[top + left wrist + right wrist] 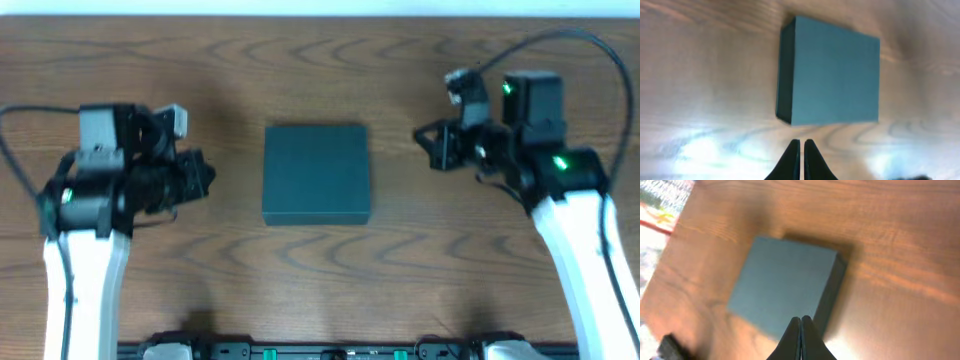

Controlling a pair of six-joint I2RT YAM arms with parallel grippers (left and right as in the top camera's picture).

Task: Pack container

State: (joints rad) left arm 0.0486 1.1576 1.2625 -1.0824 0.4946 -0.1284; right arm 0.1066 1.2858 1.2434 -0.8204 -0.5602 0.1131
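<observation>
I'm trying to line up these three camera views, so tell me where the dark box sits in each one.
Overhead: the container lies at the picture's centre, between the two arms.
Left wrist: the container fills the upper middle, just above the shut left gripper.
Right wrist: the container sits centre-left, turned at an angle, above the shut right gripper.
Shared landmark: the wood-grain table all around it.

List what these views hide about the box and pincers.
- Inside the container: closed lid, every view.
- Hinge side: overhead too blurred; wrist views show plain faces.
- Left pincer, right pincer: wrist views' bottom edge cuts off all but shut tips.
- Dark object, right wrist view: blurred, cut by corner.
</observation>
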